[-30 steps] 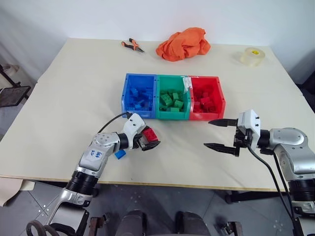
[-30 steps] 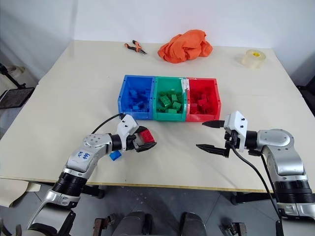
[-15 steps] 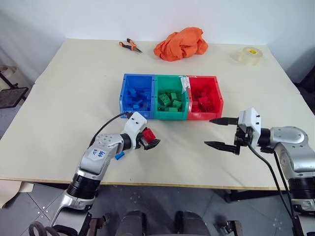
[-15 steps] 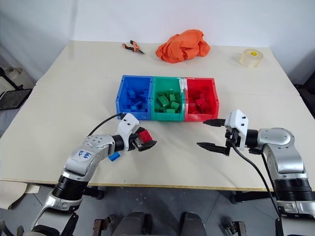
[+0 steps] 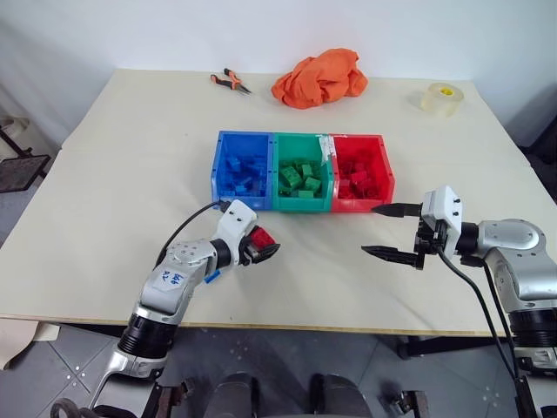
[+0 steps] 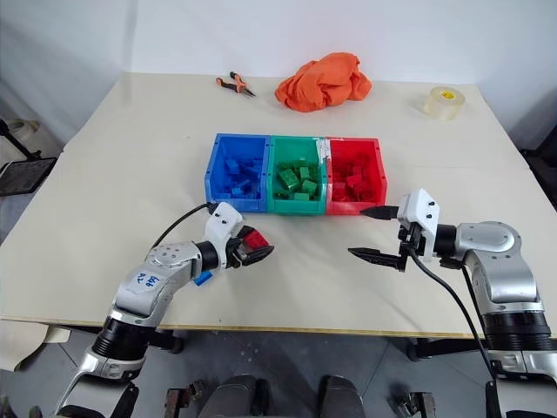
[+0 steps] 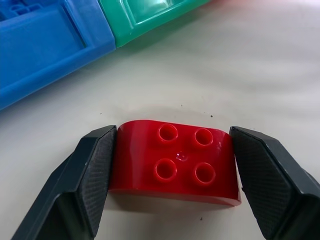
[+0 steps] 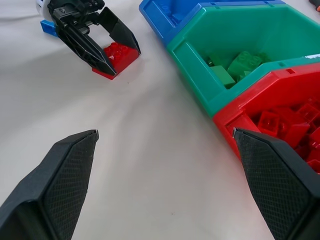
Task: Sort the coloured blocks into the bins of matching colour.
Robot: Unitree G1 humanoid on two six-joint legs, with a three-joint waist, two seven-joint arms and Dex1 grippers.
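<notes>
1. Nearest the robot, the left claw is low over the pale surface, its two black fingers set either side of a red block. In the left wrist view the pads meet the block's two short ends, so it looks gripped or very nearly so. Whether the block rests on the surface or is just lifted, I cannot tell.
2. A small blue block lies on the surface, tucked just beside and partly under the left wrist.
3. The right claw hangs over bare surface on the right, its fingers spread wide and holding nothing, pointing across toward the left claw.
4. Judging by its look, the red block is hard, light, smooth plastic with four studs on top. It should not bend or crush, but its glossy ends could slip under a light squeeze. The flat short ends, where the pads already sit, seem the safest place to hold.
5. Further back stand the joined bins: blue bin on the left, green bin in the middle, red bin on the right. Each already holds blocks of its own colour. The red block belongs in the red bin, the farthest of the three from the left claw.
6. At the far edge lie orange-handled pliers, a crumpled orange cloth and a roll of clear tape.
</notes>
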